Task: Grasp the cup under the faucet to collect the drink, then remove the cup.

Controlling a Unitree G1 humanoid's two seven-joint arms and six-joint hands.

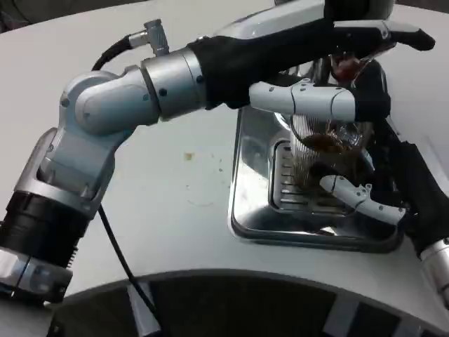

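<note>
Cup (324, 151) sits on the drip tray (309, 235), under the faucet (344, 67), with dark drink in its bottom, so collecting looks underway; removal not done. My right hand (365, 189) reaches around the cup from the tray's right side, fingers on the lower wall: open, not yet gripping it. My left hand (330, 70) reaches across above the cup at the faucet, fingers extended; can't tell if it's pressing or holding anything.

Hiding behind the left hand (316, 67), most of the faucet (344, 67); running off the right edge, the right forearm (438, 263); blurring through the cup (326, 151), its contents.
</note>
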